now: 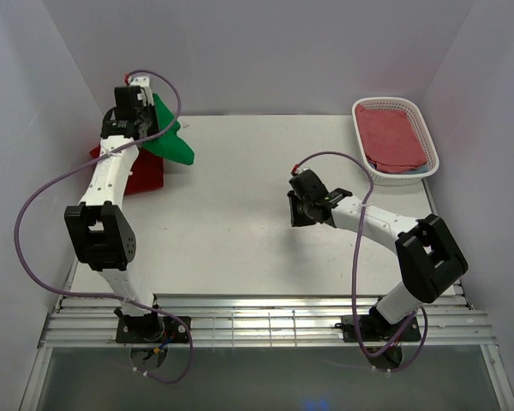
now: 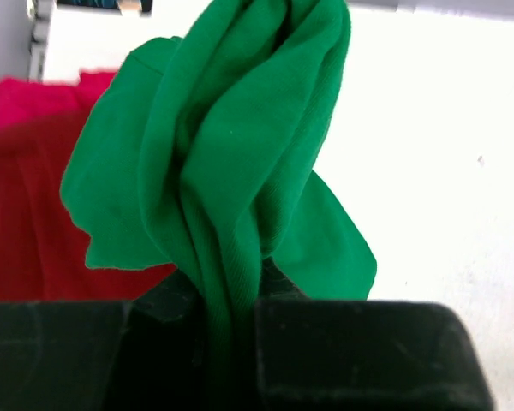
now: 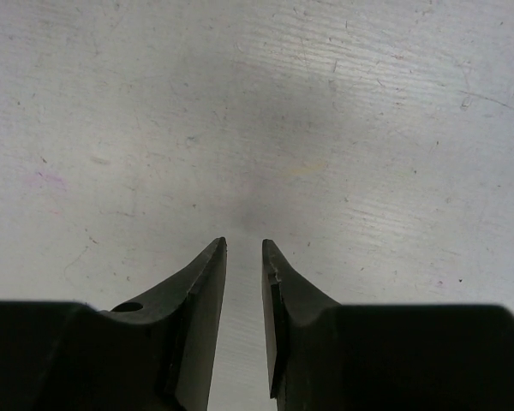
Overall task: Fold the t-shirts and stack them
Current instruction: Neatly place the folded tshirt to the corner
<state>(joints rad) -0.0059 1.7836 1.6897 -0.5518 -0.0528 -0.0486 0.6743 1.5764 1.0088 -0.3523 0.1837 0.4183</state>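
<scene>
Robot lab (white-walled test booth (image 1: 265, 51))

The table (image 1: 240, 223) has a flat white top, and from close it shows fine scratches and small dark specks. Plain white walls stand around it on three sides: a back wall (image 1: 265, 51), a left wall (image 1: 21, 128) and a right wall (image 1: 497, 103). Along its near edge runs a band of ribbed metal rails (image 1: 265, 324). The light is soft and even, with weak shadows.
</scene>
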